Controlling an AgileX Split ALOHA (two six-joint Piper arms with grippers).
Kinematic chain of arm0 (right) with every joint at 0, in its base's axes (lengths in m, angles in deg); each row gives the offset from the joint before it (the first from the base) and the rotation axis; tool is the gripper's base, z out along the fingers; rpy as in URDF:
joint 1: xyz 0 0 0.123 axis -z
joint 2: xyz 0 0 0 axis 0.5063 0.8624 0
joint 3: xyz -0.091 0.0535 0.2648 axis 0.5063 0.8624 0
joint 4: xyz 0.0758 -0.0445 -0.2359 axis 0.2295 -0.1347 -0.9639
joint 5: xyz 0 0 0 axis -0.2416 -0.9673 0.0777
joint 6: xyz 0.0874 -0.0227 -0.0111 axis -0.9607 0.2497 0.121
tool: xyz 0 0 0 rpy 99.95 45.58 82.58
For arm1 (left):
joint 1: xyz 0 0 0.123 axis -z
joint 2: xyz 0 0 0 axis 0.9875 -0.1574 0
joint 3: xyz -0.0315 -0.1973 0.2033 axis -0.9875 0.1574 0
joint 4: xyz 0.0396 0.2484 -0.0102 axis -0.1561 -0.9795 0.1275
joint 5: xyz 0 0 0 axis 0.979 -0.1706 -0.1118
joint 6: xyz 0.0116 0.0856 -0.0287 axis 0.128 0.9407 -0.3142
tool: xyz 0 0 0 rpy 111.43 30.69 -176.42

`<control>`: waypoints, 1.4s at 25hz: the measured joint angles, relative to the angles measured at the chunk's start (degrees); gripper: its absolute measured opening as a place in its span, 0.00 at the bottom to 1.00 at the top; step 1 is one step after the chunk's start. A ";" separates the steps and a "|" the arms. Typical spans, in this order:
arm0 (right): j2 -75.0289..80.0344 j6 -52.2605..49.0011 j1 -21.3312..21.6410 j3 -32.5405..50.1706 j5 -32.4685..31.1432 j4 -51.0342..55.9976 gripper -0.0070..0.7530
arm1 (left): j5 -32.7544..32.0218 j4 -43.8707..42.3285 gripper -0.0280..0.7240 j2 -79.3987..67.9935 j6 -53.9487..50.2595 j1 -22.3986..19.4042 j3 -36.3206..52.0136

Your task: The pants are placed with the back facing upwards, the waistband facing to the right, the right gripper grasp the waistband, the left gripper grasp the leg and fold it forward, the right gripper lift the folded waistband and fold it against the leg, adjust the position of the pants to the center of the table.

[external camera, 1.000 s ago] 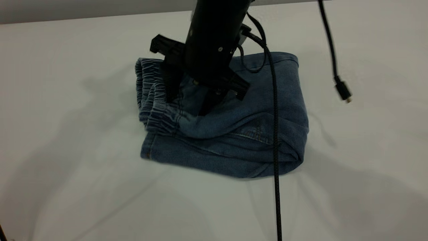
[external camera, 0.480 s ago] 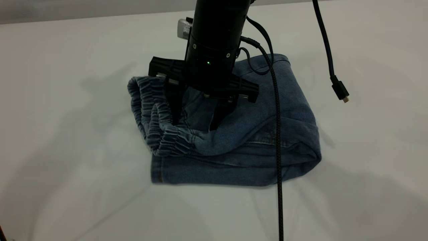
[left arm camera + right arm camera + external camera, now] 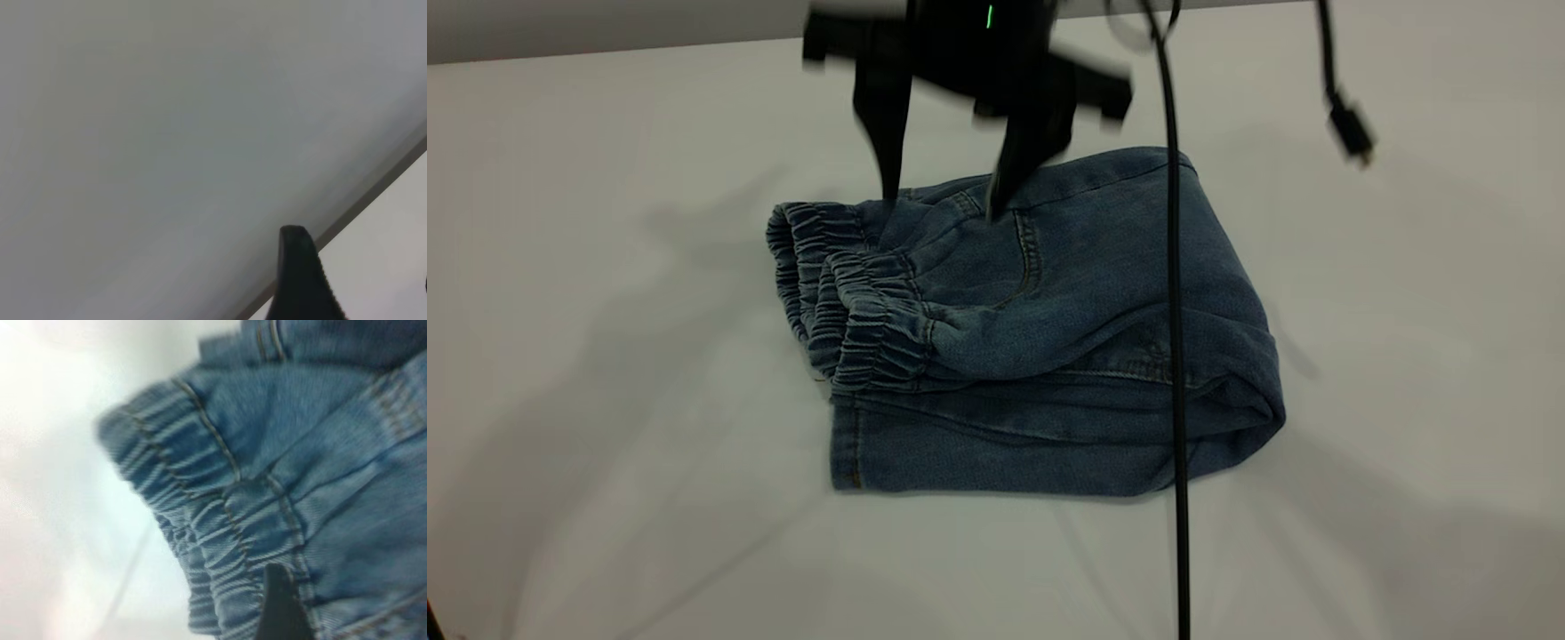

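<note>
The pants [image 3: 1067,356] lie folded into a thick blue denim bundle on the white table [image 3: 605,444]. Their ruched waistband [image 3: 854,302] rests on top at the bundle's left end. A leg hem [image 3: 845,458] sticks out beneath it; the leg's print is hidden. My right gripper [image 3: 941,197] hangs open just above the bundle's far edge, holding nothing. In the right wrist view the waistband [image 3: 200,520] fills the middle behind one black fingertip [image 3: 280,607]. My left gripper [image 3: 363,283] is off to the side over bare table [image 3: 133,133], open and empty.
A black braided cable [image 3: 1178,400] hangs down across the right part of the bundle. A loose cable plug [image 3: 1352,133] dangles at the upper right. The table's far edge [image 3: 605,49] runs along the top. White tabletop surrounds the bundle on all sides.
My right gripper was pressed down on the folded denim beside the waistband, dragged the bundle slightly toward the front, and has now lifted clear. The bundle stays where it was left.
</note>
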 joint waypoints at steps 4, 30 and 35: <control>-6.35 3.28 0.00 0.00 -0.81 -5.87 0.55 | -0.37 0.59 0.57 1.01 0.00 0.00 0.00; -53.61 30.95 0.00 0.00 -22.08 -8.16 0.54 | -36.39 2.40 0.57 27.49 -6.94 0.00 0.00; -64.09 31.56 0.00 2.69 -21.88 -10.70 0.54 | -41.24 2.45 0.57 33.01 -14.12 0.00 2.52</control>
